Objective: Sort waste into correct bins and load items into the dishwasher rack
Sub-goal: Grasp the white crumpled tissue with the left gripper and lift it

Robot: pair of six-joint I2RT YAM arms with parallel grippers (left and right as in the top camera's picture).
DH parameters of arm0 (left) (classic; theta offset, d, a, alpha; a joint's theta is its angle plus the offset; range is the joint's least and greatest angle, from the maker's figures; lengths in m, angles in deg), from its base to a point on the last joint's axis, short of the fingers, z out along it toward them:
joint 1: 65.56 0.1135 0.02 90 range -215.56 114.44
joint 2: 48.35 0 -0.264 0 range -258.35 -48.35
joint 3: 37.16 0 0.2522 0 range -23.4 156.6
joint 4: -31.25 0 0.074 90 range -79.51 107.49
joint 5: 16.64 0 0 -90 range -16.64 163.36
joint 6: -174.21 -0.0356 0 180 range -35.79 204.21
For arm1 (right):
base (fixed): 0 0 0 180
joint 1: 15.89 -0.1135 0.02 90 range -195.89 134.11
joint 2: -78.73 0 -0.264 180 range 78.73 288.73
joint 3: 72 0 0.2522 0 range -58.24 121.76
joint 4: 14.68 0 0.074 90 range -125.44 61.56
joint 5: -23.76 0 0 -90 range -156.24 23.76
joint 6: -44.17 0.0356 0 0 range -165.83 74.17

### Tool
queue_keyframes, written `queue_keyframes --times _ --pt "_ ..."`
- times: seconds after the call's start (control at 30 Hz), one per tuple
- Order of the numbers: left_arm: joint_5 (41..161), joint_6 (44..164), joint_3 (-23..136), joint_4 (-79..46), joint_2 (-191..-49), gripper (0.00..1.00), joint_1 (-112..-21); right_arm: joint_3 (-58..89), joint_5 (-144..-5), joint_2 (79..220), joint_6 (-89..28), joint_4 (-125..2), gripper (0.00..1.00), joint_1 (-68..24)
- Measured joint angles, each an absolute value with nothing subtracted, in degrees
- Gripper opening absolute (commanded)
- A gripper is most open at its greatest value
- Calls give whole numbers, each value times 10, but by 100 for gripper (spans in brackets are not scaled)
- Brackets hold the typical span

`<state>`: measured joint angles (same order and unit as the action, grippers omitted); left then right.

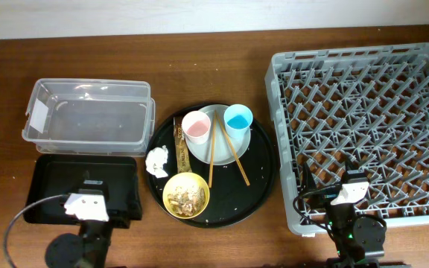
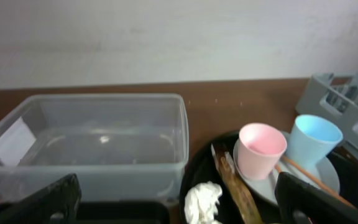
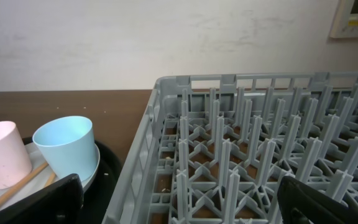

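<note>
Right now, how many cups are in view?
2. The pink cup stands upright on the left part of the white plate, and the light-blue cup stands upright on its right part. The plate sits on the round black tray. No others are visible.

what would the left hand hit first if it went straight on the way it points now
Most likely the left hand passes over the clear tub and meets the wall behind the table; depth is unclear.

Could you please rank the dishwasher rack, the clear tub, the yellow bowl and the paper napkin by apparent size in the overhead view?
Largest to smallest:
1. dishwasher rack
2. clear tub
3. yellow bowl
4. paper napkin
None look close enough to tie.
</note>
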<state>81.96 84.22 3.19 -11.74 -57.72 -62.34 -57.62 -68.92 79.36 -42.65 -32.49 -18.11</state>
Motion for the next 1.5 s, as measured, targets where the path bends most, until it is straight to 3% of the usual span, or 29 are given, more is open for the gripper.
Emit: queue_keyframes --times 0.2,0.37,0.53,0.6,0.73,0.77,0.83,0.9,1.0,1.03,1.1,1.17,1.27,1.5 --pt "839 843 101 -182 -738 99 -623 -576 -689 794 -426 -325 98 -181" --pt "995 842 148 -130 -908 100 -625 -576 -689 794 -426 -325 98 -181" --pt "1097 894 156 -58 -946 99 -625 -576 -689 794 -426 -325 98 -181" --pt "1101 938 175 -85 -951 99 -625 -576 -689 794 -426 -325 98 -181" --pt "1008 979 269 -264 -974 95 -633 -576 -689 794 -426 -325 99 -181" --pt "955 982 314 -326 -991 83 -652 -576 -689 794 -427 -325 98 -181" --pt "888 985 354 -372 -1015 80 -694 -576 -689 794 -426 -325 98 -181" --pt "850 988 358 -393 -1043 99 -743 -576 -689 794 -426 -325 98 -181" --pt "820 989 358 -387 -1105 98 -789 -576 -689 794 -426 -325 99 -181" --pt "814 988 358 -377 -1120 82 -792 -576 -689 794 -426 -325 98 -181" --pt "800 1001 358 -372 -1142 69 -793 -576 -689 794 -426 -325 98 -181" --pt "768 1035 358 -379 -1151 63 -796 -576 -689 794 -426 -325 98 -181" --pt "704 1085 346 -353 -1153 63 -824 -576 -689 794 -426 -325 98 -181" --pt "608 1151 177 -164 -1156 74 -874 -576 -689 794 -427 -325 99 -181"
